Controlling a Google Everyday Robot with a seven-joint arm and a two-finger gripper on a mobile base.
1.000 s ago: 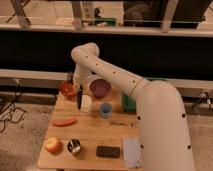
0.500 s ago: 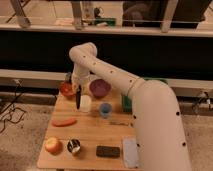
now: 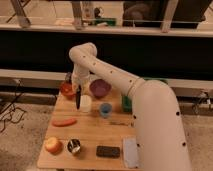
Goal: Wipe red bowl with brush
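Note:
The red bowl (image 3: 66, 90) sits at the back left of the wooden table (image 3: 90, 131), partly hidden by my arm. My gripper (image 3: 76, 86) is just right of the bowl, over its right rim. It is shut on the brush (image 3: 78, 98), a slim dark stick that hangs almost straight down from it. The brush's lower end is beside the bowl, just left of the white cup (image 3: 85, 103). I cannot tell whether the brush touches the bowl.
A purple bowl (image 3: 100, 88) stands right of the gripper, with a blue cup (image 3: 105, 109) in front of it and a green object (image 3: 126, 103) behind my arm. A carrot (image 3: 64, 121), a peach-coloured fruit (image 3: 52, 145), a metal cup (image 3: 74, 146), a dark block (image 3: 108, 151) and a pale flat pad (image 3: 131, 152) lie nearer the front.
My arm has leaned slightly to the left. The gripper and brush have barely moved, staying beside the red bowl.

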